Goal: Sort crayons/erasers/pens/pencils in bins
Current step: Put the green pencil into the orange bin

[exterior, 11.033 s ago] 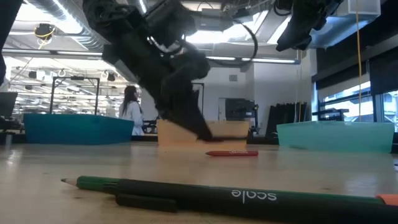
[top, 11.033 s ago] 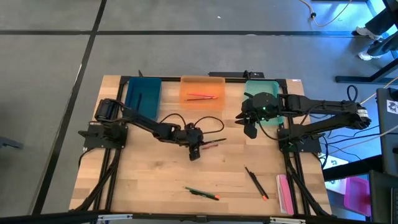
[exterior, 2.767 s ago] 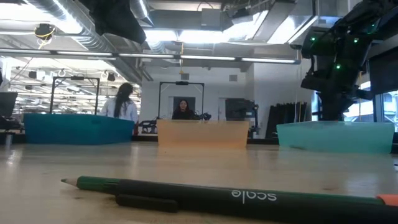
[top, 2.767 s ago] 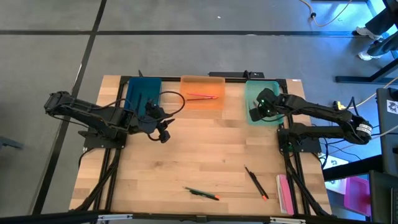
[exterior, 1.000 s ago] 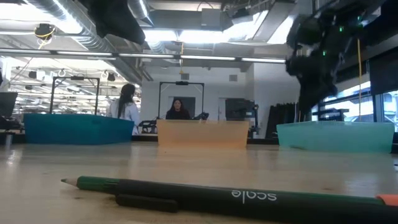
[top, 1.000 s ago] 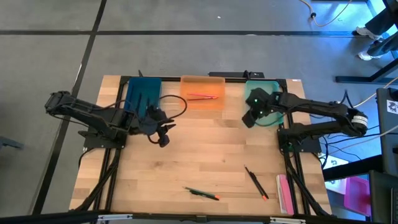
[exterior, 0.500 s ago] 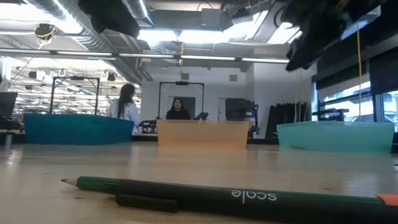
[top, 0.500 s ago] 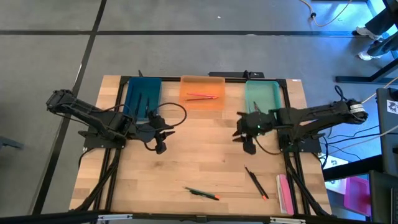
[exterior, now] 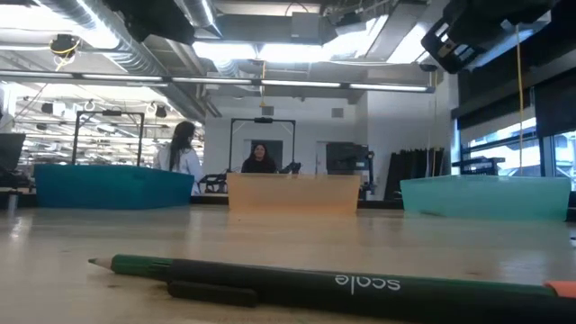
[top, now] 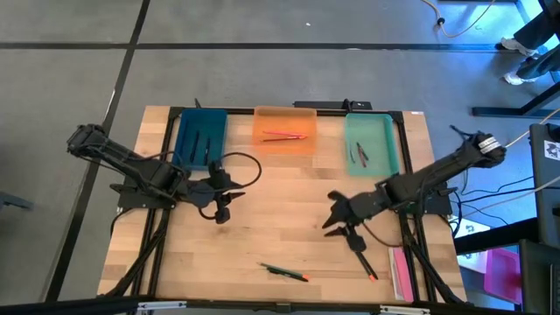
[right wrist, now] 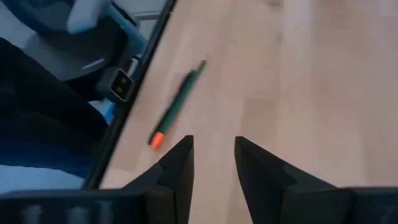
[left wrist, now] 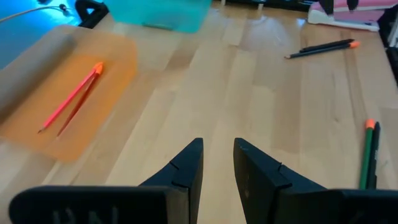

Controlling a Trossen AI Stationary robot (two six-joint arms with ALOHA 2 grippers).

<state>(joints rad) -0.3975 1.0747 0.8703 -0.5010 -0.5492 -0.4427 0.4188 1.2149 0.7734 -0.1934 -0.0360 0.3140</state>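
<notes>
Right gripper, jaws parted and empty, hovering beside black pencil; misaligned descent risks rolling it toward mint bin's table edge.

High view: camera overhead, facing straight down, far enough to take in the whole table, both arms and the floor around it.

Low view: lens at tabletop level, facing level across the wood into the room; a green pencil lies very close to it, the three bins stand far behind.

Left wrist view: looks forward past the left gripper, well above the table; ahead of the fingers lie the orange bin and that same green pencil.

Right wrist view: looks past the right gripper, well above the wood; just ahead of it, the green pencil again.
</notes>
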